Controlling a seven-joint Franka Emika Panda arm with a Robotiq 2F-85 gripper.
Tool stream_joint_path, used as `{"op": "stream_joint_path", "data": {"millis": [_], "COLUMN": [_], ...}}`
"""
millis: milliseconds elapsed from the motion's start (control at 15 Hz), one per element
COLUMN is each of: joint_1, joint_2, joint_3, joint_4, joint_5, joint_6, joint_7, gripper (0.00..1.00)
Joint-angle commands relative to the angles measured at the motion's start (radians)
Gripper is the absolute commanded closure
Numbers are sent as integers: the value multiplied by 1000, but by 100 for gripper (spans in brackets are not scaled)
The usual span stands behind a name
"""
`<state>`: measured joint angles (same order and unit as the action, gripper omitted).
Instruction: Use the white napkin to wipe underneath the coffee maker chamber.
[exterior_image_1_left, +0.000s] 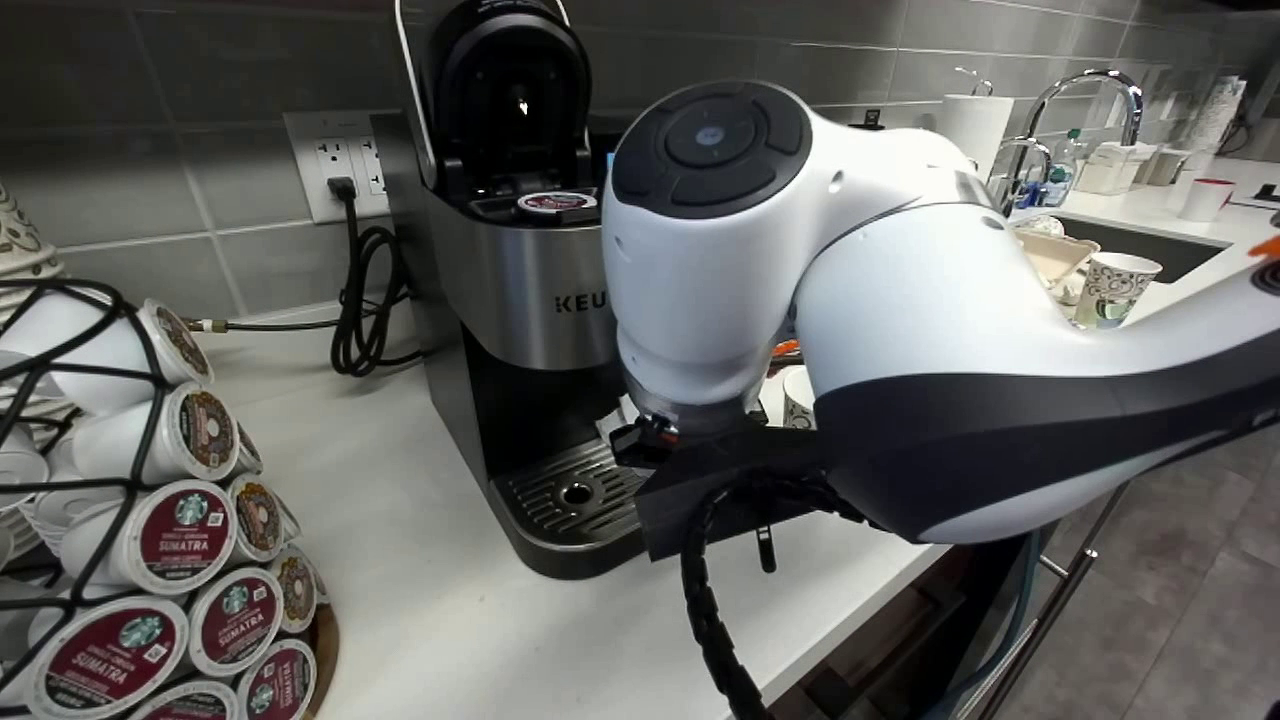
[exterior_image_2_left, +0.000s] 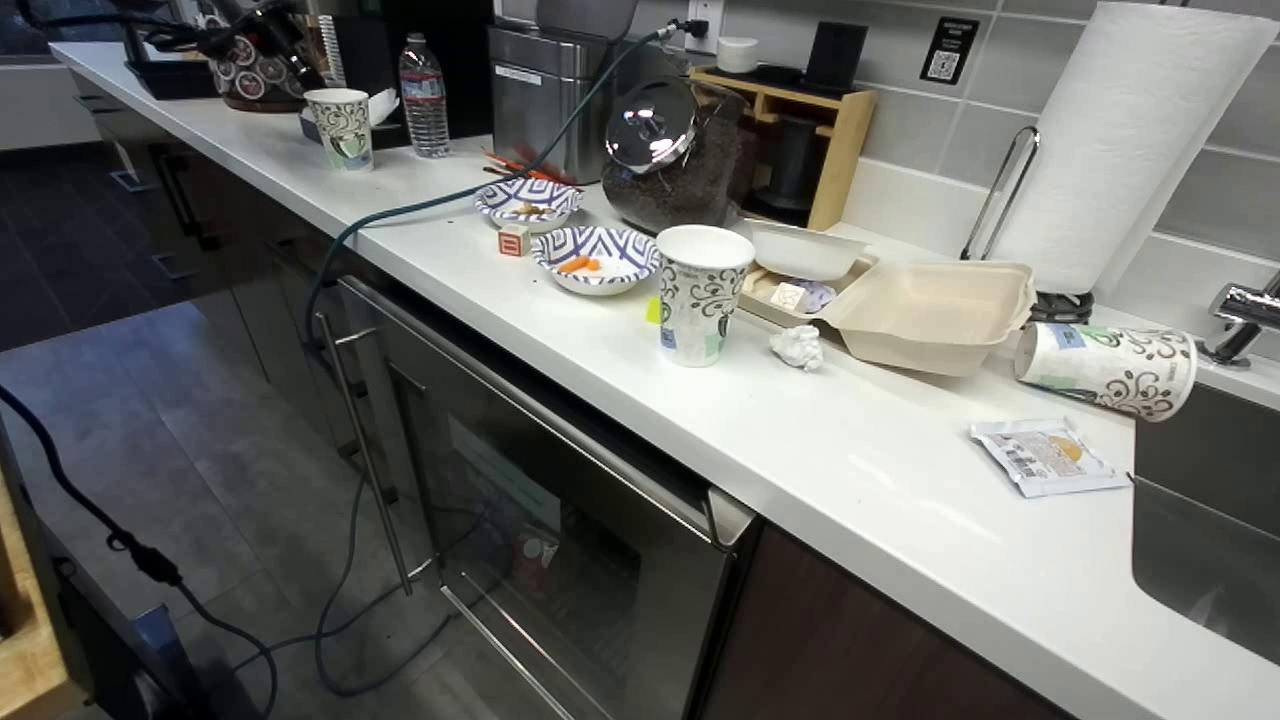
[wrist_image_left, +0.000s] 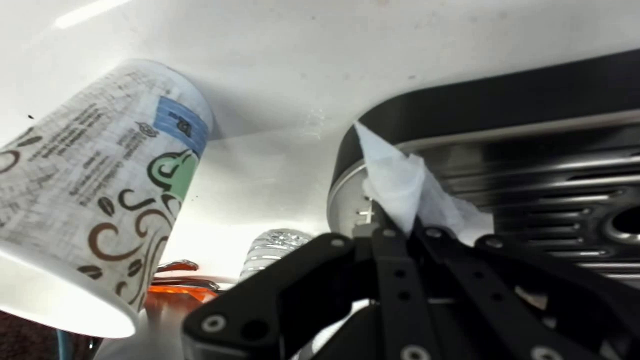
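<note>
The white napkin (wrist_image_left: 400, 182) is crumpled between my fingertips. My gripper (wrist_image_left: 402, 227) is shut on it, with one corner sticking up and another part spread to the right. A small white part of the napkin (exterior_image_1_left: 610, 422) shows in an exterior view beside my gripper (exterior_image_1_left: 640, 445). The Keurig coffee maker (exterior_image_1_left: 530, 290) stands with its lid raised and a pod in its top. My gripper is at the side of its base, over the edge of the slotted metal drip tray (exterior_image_1_left: 565, 500). The tray also shows in the wrist view (wrist_image_left: 560, 210). Whether the napkin touches it, I cannot tell.
A patterned paper cup (wrist_image_left: 115, 185) stands close by my gripper. A clear bottle (wrist_image_left: 272, 250) is beside the base. A wire basket of coffee pods (exterior_image_1_left: 150, 540) stands beside the machine. Bowls (exterior_image_2_left: 600, 262), another cup (exterior_image_2_left: 700, 300) and a food box (exterior_image_2_left: 930, 310) occupy the counter.
</note>
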<state>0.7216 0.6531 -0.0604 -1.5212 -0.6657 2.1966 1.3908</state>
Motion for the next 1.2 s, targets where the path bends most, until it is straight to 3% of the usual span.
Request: {"op": "stream_joint_path", "data": {"millis": [0, 333, 667, 933, 1133], "joint_1": [-31, -31, -33, -37, -29], "joint_2": [43, 76, 112, 106, 76], "joint_3": [30, 49, 59, 60, 41], "joint_4": [12, 51, 73, 42, -6], "joint_5": [-25, -106, -96, -74, -54], "joint_6": [68, 279, 449, 507, 444], "joint_7": [2, -61, -130, -146, -106], "gripper": [99, 99, 99, 99, 99]}}
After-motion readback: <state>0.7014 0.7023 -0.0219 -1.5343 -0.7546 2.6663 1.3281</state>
